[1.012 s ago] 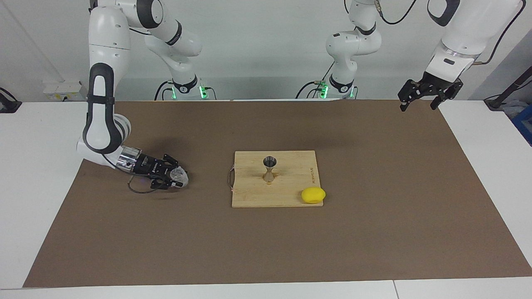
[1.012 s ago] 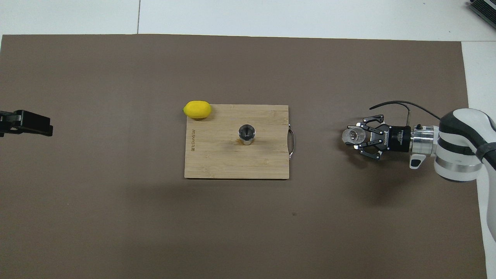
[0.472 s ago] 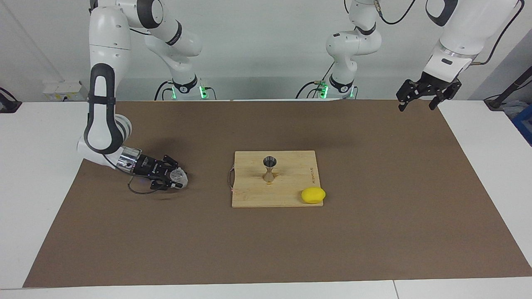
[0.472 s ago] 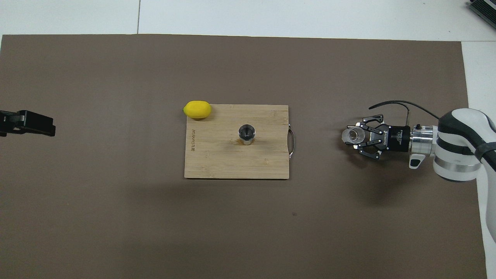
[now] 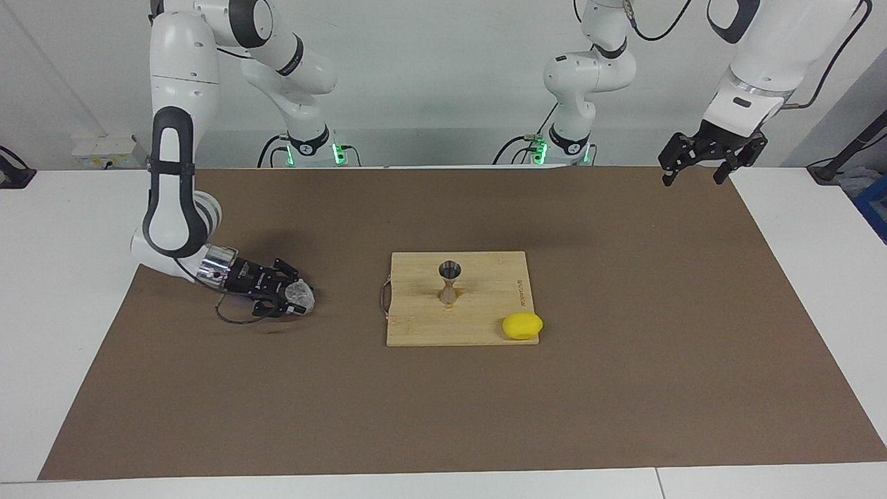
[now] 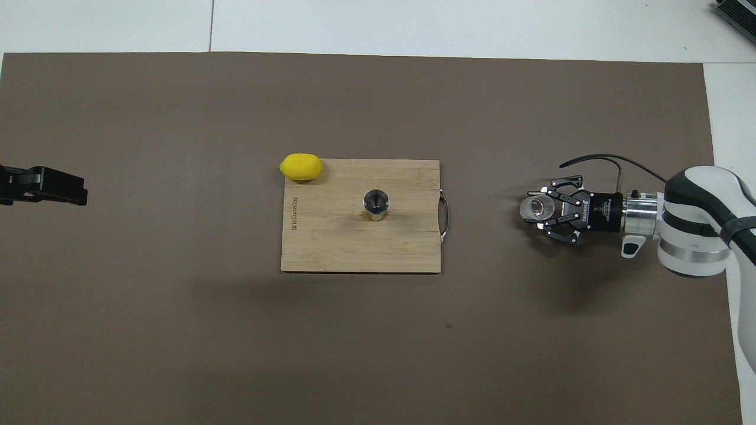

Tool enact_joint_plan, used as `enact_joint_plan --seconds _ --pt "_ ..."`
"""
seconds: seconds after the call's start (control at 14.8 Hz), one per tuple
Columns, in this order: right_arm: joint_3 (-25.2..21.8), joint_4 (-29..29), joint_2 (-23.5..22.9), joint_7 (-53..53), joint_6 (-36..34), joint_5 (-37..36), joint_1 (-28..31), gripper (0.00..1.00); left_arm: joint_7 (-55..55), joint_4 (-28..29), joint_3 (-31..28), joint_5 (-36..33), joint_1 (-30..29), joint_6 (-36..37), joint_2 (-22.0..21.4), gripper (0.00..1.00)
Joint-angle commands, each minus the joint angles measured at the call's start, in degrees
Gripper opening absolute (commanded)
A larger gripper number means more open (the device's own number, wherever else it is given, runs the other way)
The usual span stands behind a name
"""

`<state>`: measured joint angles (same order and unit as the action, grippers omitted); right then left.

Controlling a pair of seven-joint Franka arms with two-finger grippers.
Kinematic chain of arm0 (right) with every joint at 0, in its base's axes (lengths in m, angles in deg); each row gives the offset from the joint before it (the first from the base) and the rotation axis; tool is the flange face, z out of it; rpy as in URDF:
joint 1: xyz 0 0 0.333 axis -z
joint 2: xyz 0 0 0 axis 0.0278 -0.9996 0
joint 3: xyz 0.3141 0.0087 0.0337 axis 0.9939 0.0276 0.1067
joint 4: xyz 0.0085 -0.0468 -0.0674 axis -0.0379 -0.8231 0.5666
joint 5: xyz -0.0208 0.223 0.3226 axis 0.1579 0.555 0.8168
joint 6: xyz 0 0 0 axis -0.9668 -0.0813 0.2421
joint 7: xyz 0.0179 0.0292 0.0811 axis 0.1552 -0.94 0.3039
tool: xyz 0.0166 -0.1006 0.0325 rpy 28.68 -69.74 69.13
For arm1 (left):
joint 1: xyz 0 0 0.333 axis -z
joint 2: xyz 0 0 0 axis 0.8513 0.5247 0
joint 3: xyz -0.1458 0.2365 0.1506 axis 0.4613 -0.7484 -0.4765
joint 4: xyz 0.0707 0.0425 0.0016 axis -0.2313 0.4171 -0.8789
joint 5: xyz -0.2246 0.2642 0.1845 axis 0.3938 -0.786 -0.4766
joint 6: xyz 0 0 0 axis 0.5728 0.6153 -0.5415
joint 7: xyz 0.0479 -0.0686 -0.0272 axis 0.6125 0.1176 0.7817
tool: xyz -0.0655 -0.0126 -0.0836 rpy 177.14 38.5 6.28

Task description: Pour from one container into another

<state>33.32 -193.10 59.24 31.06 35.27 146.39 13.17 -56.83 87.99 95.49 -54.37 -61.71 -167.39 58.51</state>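
In the facing view we see the right gripper (image 5: pixel 294 299) low on the brown mat (image 5: pixel 624 360), its fingers around the glass cup (image 5: pixel 301 296); whether they pinch it we cannot tell. The jigger (image 5: pixel 449 283) stands upright on the wooden board (image 5: pixel 485 326), well apart from this gripper, with a lemon (image 5: pixel 522 325) at the board's corner. The left gripper (image 5: pixel 701 173) waits raised over the mat's side, fingers spread. In the overhead view we see the cup's (image 6: pixel 538 207) round mouth and the jigger's (image 6: pixel 375 202) open top.
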Motion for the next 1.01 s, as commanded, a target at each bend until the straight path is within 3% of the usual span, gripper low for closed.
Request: enact_joint_plan --seconds 0.0,0.34,0.74,0.94 --pt "0.5 -0.3 0.1 -1.5 0.7 -0.7 0.3 1.00 0.3 -0.3 0.1 0.3 0.4 -0.9 -0.2 1.00" --pt "0.4 1.1 0.8 -0.9 -2.4 -3.3 0.3 1.00 0.5 -0.1 0.2 3.2 0.4 -0.8 -0.3 1.00" --pt "0.3 2.6 9.0 0.0 -1.6 -18.4 0.1 1.00 0.1 -0.2 0.3 3.1 0.5 -1.2 -0.2 1.00" --pt "0.5 6.4 10.2 1.1 -1.6 -28.9 -0.6 1.00 0.0 -0.2 0.3 3.0 0.6 -1.0 -0.2 1.00"
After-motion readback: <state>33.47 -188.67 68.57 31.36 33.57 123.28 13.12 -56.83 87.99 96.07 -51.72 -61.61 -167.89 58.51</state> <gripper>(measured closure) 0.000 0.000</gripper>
